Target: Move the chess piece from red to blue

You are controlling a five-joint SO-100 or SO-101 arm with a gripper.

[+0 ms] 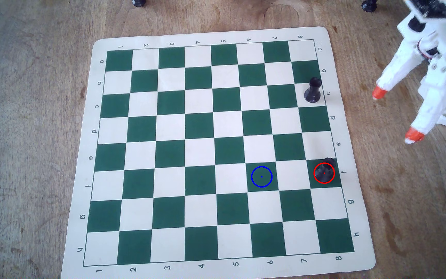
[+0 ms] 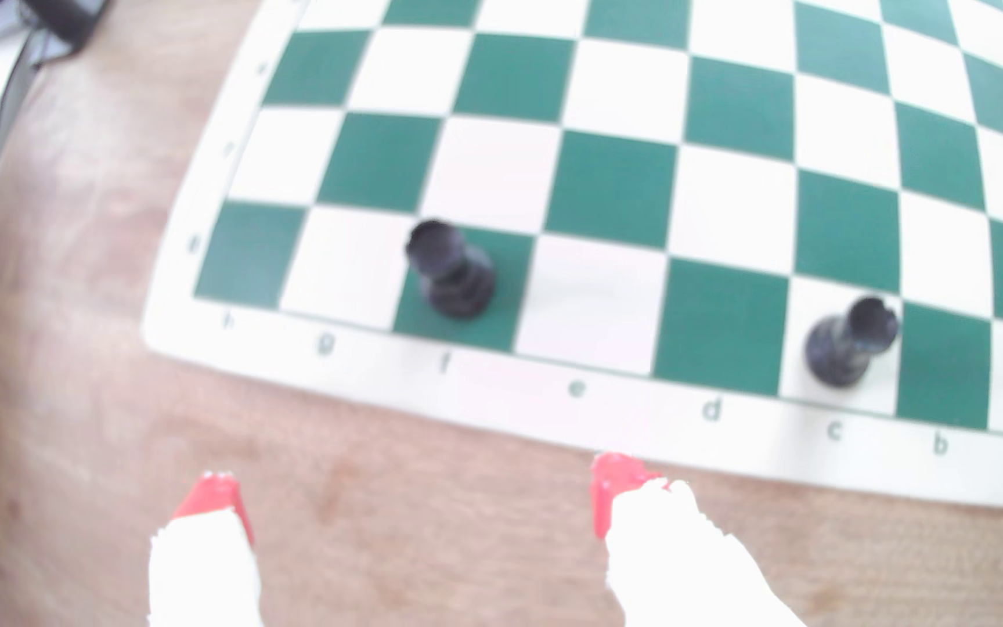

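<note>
My pincer (image 1: 395, 116) hung wide and empty beside the board (image 1: 216, 35).

Taking the board as my landmark: the chess piece (image 1: 325, 170) stood upright on a green square in the board's right-hand column in the overhead view, inside the red circle (image 1: 324, 173). The blue circle (image 1: 262, 176) lay in that same board row, two squares to the left, on a bare green square. A second black piece (image 1: 312, 90) stood on a white square farther up that edge column. My red fingertips (image 2: 209, 497) were spread well apart over the wooden table (image 2: 396, 512), just off the board's lettered edge, touching neither piece (image 2: 451, 271).
</note>
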